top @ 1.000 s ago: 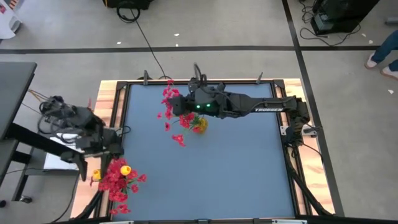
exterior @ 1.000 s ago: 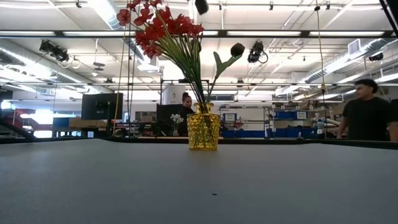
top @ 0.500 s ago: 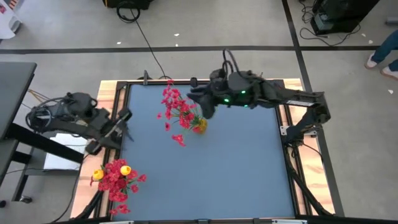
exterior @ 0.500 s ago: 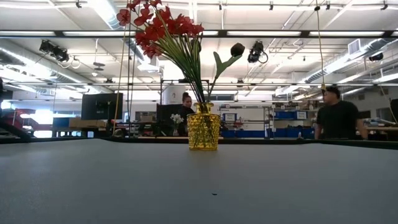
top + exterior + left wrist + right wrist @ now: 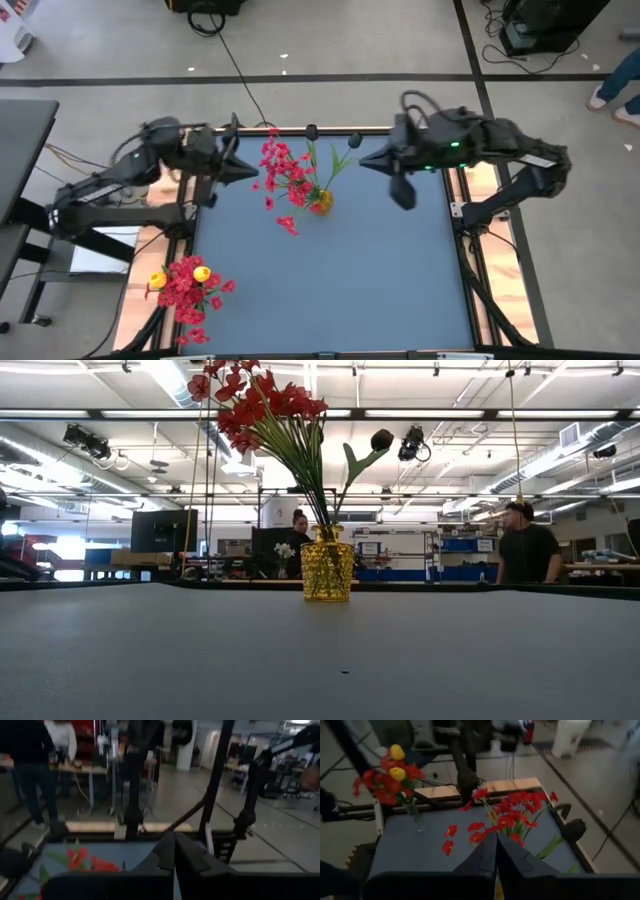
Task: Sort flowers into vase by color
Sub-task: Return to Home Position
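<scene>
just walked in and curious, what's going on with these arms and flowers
Nothing is being handled right now. The left gripper and right gripper are shut and empty, over the far side of the table. A yellow vase mid-table holds red flowers and two dark buds. A clear vase at the near-left edge holds a red bunch and yellow tulips.

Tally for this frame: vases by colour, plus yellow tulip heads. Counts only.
yellow vase: 1
transparent vase: 1
yellow tulip heads: 2, both in the transparent vase
Total: 4
</scene>
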You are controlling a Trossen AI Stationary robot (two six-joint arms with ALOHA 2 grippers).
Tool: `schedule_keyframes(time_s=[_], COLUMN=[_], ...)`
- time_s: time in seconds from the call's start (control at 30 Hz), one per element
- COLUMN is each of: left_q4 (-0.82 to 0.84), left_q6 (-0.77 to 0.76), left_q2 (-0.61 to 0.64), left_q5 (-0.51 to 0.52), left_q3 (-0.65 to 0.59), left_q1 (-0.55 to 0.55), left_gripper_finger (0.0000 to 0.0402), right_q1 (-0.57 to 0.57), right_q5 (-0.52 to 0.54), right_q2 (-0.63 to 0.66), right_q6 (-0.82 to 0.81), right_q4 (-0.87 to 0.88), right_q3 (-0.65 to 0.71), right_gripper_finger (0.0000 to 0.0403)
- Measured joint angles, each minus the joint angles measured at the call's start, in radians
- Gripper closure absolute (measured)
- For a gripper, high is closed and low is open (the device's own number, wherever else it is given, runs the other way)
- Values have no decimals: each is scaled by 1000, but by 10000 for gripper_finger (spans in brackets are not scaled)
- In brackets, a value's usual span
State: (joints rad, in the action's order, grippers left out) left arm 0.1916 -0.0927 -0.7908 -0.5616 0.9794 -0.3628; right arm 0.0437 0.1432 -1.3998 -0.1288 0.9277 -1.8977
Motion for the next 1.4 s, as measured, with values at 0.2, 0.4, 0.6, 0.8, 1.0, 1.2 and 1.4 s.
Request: schedule_keyframes(time_s=[0.2,0.4,0.6,0.8,1.0,1.2,1.4], left_q4=[12,8,6,37,33,12,-2], left_q6=[-29,-143,32,93,215,186,71], left_q2=[-67,-48,-4,8,93,285,501], left_q5=[14,75,206,225,202,198,176], left_q3=[-2,-2,-1,-5,-125,-329,-475], left_q1=[-51,-51,-56,-49,7,7,7], left_gripper_finger=[395,396,396,397,400,401,401], right_q1=[-72,-126,-147,-182,-162,-156,-157], right_q5=[-118,-226,-135,-40,-61,-111,-136], right_q2=[189,340,474,568,659,726,759], right_q6=[58,31,66,-30,2,21,16], right_q4=[-142,-401,-579,-531,-711,-933,-993], right_q3=[248,555,745,857,1073,1265,1336], right_gripper_finger=[396,395,398,391,398,400,401])
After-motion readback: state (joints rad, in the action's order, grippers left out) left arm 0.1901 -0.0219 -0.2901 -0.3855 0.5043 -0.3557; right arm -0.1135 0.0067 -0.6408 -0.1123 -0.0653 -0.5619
